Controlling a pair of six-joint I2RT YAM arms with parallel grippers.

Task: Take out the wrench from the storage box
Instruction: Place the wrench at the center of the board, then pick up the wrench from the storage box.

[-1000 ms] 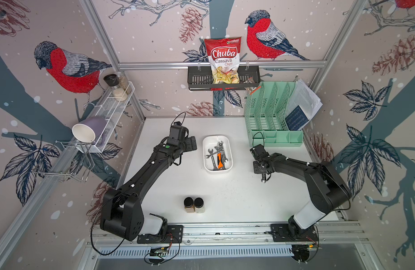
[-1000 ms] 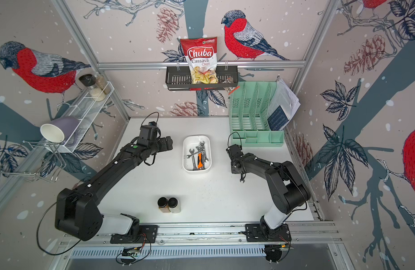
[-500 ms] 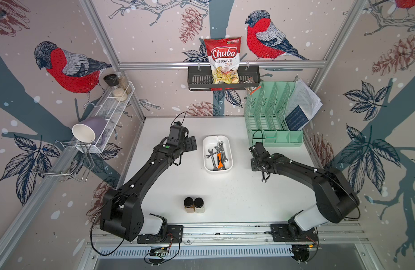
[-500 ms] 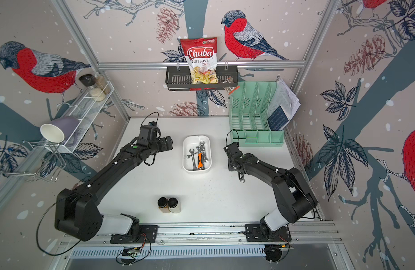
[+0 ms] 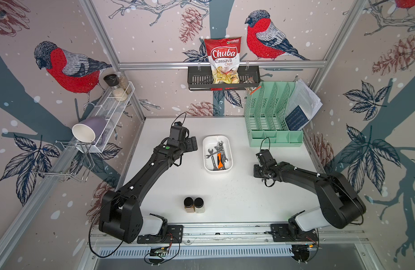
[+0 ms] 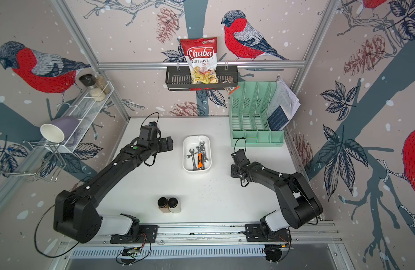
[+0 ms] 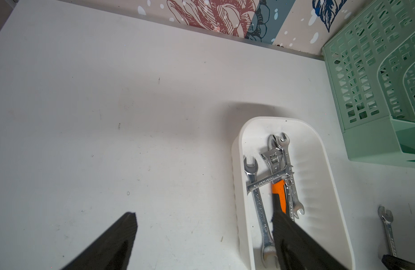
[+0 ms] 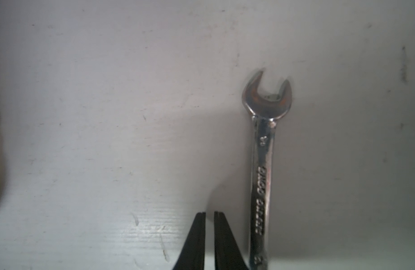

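The white storage box (image 5: 228, 143) (image 6: 208, 143) (image 7: 236, 198) lies mid-table in both top views. Inside it are several silver wrenches (image 5: 213, 153) (image 7: 258, 205) and an orange-handled adjustable one (image 7: 278, 191). Another silver wrench (image 8: 263, 163) (image 7: 386, 224) lies flat on the table to the right of the box. My right gripper (image 8: 209, 213) (image 5: 258, 171) is low over the table right beside that wrench's shaft, shut, with nothing between its fingers. My left gripper (image 7: 203, 215) (image 5: 192, 145) hovers open at the box's left edge, both fingers over bare table.
A mint-green file organiser (image 5: 272, 121) with papers stands at the back right. Two dark-capped jars (image 5: 194, 205) stand at the front centre. A black wall shelf (image 5: 223, 81) holds a chips bag, and a white wire shelf (image 5: 108, 112) with a cup hangs on the left wall.
My right arm has shifted a little beside the box, and its jaws have drawn closer together. The left arm has not moved.
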